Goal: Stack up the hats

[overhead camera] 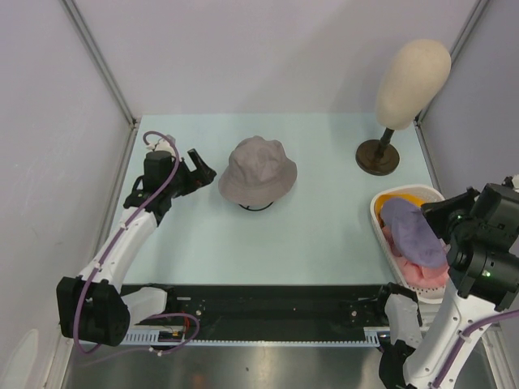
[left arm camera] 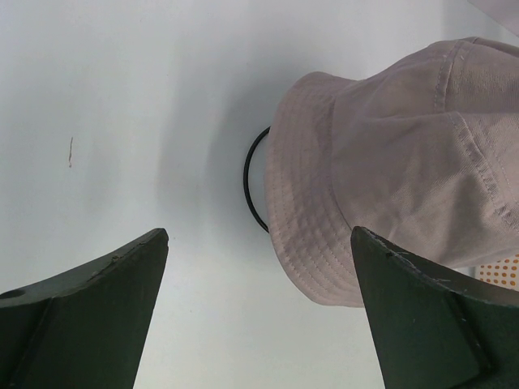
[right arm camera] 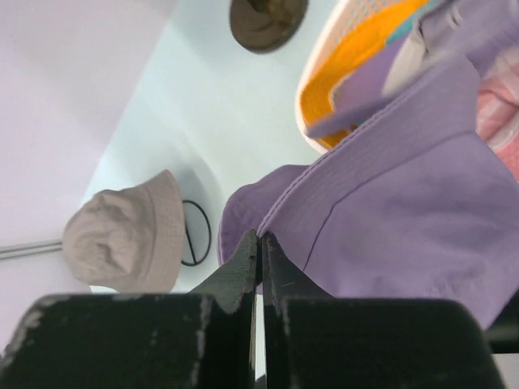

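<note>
Right fingers (right arm camera: 239, 275) together near purple cap (right arm camera: 405, 235); left fingers (left arm camera: 89, 300) apart beside taupe hat (left arm camera: 389, 162).

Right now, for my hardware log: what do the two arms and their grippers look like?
The left arm and right arm have white links and black joints, each with a purple cable looping alongside. The right wrist shows a small green light. The left gripper and right gripper have dark, wedge-shaped fingers.
</note>
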Controlling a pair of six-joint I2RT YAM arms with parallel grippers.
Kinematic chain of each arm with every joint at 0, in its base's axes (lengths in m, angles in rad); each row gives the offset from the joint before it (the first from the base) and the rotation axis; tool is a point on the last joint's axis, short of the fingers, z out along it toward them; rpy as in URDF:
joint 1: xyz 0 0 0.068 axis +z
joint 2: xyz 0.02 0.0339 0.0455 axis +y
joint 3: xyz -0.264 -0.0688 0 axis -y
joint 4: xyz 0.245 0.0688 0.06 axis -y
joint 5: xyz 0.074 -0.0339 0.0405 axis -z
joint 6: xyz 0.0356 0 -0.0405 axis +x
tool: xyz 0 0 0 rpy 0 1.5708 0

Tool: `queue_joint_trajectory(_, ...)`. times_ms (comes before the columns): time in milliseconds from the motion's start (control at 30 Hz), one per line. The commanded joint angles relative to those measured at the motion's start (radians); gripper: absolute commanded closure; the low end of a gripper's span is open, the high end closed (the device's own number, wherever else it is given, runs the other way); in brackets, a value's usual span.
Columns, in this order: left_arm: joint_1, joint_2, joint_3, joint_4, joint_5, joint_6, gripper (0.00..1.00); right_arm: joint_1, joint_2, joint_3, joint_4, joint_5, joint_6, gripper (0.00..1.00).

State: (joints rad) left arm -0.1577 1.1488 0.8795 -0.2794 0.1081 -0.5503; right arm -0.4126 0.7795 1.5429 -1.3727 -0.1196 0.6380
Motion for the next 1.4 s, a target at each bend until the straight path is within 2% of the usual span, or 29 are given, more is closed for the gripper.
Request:
queue_joint_trajectory(0,-0.009,-0.038,0.044,0.013,0.004,-0.007,0.00,-0.003,0.013,0.112,-0.146,0.005,0.012,1.00)
queue_joint_trajectory(133,-0.009,-0.047,0.044,0.008,0.005,-0.003,0.00,-0.002,0.029,0.241,-0.144,-0.053,0.015,1.00)
queue_joint_trajectory(500,-0.009,-0.077,0.065,-0.017,0.007,0.012,0.00,-0.003,0.047,0.379,-0.114,-0.210,0.032,1.00)
queue_joint_trajectory(667,-0.013,-0.075,0.139,-0.047,0.004,0.026,0.00,-0.008,0.073,0.280,-0.016,-0.359,-0.040,1.00)
queue_joint_trajectory(800,-0.052,-0.057,0.219,-0.046,0.013,0.142,0.01,-0.009,0.116,0.194,0.110,-0.417,-0.052,1.00)
queue_joint_trajectory(900,-0.114,-0.021,0.303,-0.073,0.005,0.220,0.01,-0.002,0.186,0.189,0.165,-0.425,-0.073,1.00)
queue_joint_trajectory(967,-0.132,-0.009,0.341,-0.069,0.037,0.228,0.01,0.056,0.220,0.201,0.181,-0.398,-0.087,1.00)
queue_joint_trajectory(1033,-0.144,0.000,0.363,-0.052,0.105,0.246,0.01,0.148,0.280,0.217,0.195,-0.280,-0.089,1.00)
queue_joint_trajectory(1067,-0.152,0.003,0.371,-0.029,0.126,0.268,0.01,0.293,0.303,0.224,0.199,-0.219,-0.086,1.00)
queue_joint_trajectory(1100,-0.169,0.006,0.378,-0.018,0.163,0.282,0.01,0.361,0.325,0.233,0.204,-0.096,-0.080,1.00)
queue_joint_trajectory(1167,-0.183,0.020,0.412,-0.009,0.215,0.318,0.01,0.548,0.394,0.259,0.231,-0.007,-0.052,1.00)
queue_joint_trajectory(1267,-0.206,0.035,0.455,0.002,0.343,0.352,0.01,0.717,0.493,0.331,0.259,0.157,-0.035,1.00)
queue_joint_trajectory(1367,-0.233,0.043,0.501,-0.010,0.429,0.394,0.01,0.814,0.618,0.458,0.233,0.263,-0.069,1.00)
